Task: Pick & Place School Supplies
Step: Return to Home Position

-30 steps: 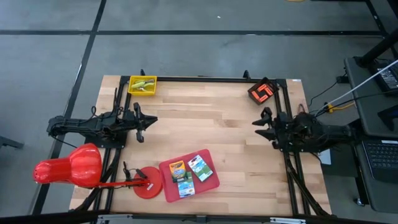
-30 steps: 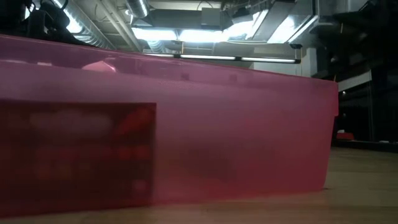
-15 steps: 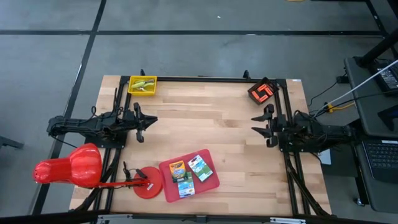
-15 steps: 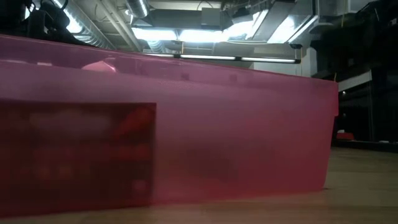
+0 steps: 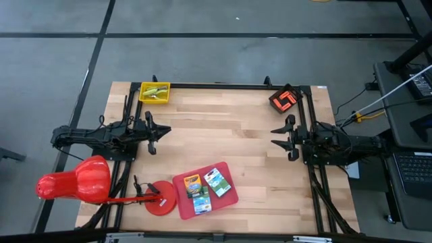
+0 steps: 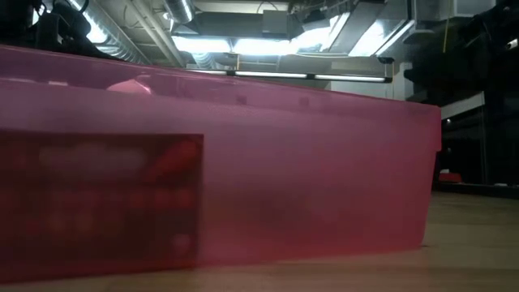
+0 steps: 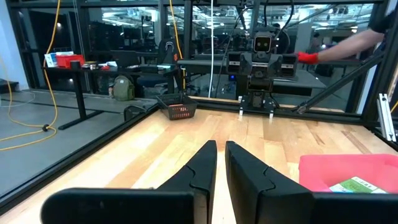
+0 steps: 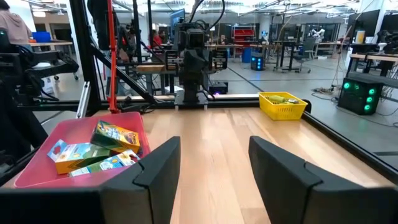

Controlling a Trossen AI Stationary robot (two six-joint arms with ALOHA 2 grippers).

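Observation:
The flat red tray (image 5: 229,197) lies near the table's near edge. In it lie two crayon boxes (image 5: 194,183) (image 8: 115,135) and a green-white pack (image 5: 217,181) (image 7: 357,185). A yellow basket (image 5: 154,92) (image 8: 283,104) at the far left corner holds yellow-green items. My left gripper (image 5: 164,131) (image 7: 221,168) hovers shut over the left side of the table and holds nothing. My right gripper (image 5: 273,136) (image 8: 214,168) hovers open over the right side, also empty. Both point toward the table's middle, well away from the tray.
A red-and-black basket (image 5: 286,99) (image 7: 180,111) stands at the far right corner. A big red cone-shaped object (image 5: 74,179) and a red disc (image 5: 160,197) sit at the near left. The tray's pink wall (image 6: 243,178) fills the low view. A person's arm (image 7: 336,50) shows beyond the table.
My right gripper has shifted a little toward the table's left, and its fingers stand as far apart as a second ago. The tray and its contents have stayed where they were.

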